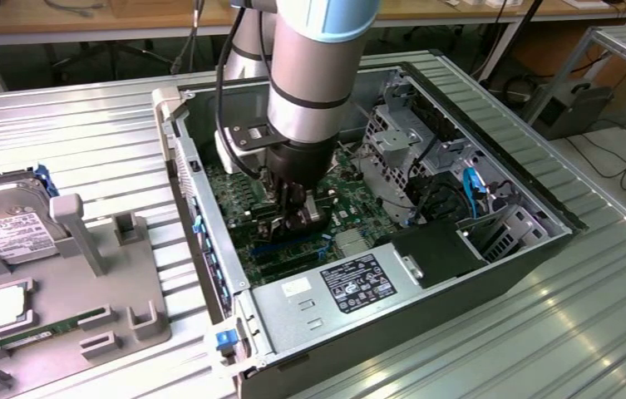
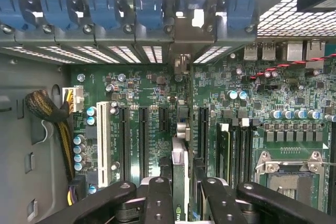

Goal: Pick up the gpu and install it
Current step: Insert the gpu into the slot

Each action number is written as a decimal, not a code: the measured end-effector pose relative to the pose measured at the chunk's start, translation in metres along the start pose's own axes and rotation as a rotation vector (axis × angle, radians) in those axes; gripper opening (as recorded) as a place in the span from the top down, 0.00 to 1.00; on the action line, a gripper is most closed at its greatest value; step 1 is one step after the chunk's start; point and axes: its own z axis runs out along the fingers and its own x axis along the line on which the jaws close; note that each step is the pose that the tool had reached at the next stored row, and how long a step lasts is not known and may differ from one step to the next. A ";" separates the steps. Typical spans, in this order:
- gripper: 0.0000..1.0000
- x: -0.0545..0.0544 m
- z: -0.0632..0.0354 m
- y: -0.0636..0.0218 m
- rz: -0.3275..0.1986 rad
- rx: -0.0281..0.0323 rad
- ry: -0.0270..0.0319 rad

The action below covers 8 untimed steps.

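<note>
- The end effector (image 1: 293,218) is being held low inside the open computer case (image 1: 490,274), at the centre of the exterior view, just above the motherboard (image 1: 248,199).
- In the wrist view, the end effector (image 2: 180,195) is being kept clenched on the gpu (image 2: 179,174), whose thin edge is being gripped between the black fingers (image 2: 158,198) at the lower centre of the frame.
- The gpu is being held upright (edge-on to the camera) in line with the black expansion slots (image 2: 143,140), its silver bracket end pointing towards the blue slot clips (image 2: 149,14) along the case wall.
- A grey tray (image 1: 69,316) is lying on the surface (image 1: 102,141) at the lower left of the exterior view, with a hard drive (image 1: 2,229) and a memory stick (image 1: 36,332) being carried on it.
</note>
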 end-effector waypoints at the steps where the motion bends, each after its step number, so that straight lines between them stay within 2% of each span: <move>1: 0.74 0.000 0.0009 0.0001 0.000 0.0001 -0.0001; 8: 0.74 0.000 0.0037 0.0003 0.000 0.0002 -0.0002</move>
